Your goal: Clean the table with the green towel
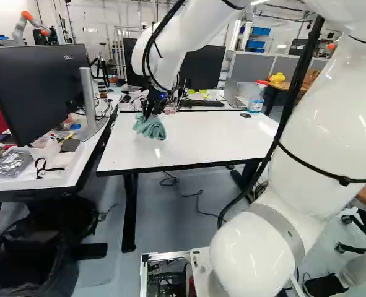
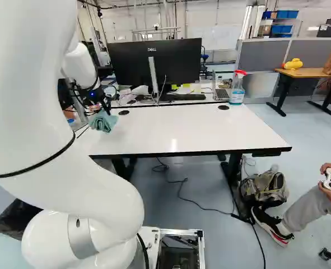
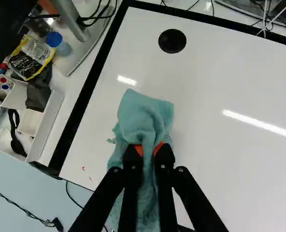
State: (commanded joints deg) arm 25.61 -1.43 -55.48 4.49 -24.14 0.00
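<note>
Green towel (image 1: 150, 127) pinched in the hand (image 1: 149, 113), at one end of the white counter (image 1: 201, 142).
In the left base view the towel bunches below the hand, over the counter's left part, near a side desk (image 1: 83, 164) with a monitor (image 1: 37, 93); whether it touches the counter I cannot tell. In the right base view it shows just beside the arm (image 2: 70, 168), well apart from a spray bottle (image 2: 237, 89) near the counter's far edge. In the wrist view the hand (image 3: 148, 148) squeezes the towel between its orange pads (image 3: 158, 147), folds spilling ahead and beneath; small red marks (image 3: 83, 168) lie near the counter's corner, apart from the cloth.
</note>
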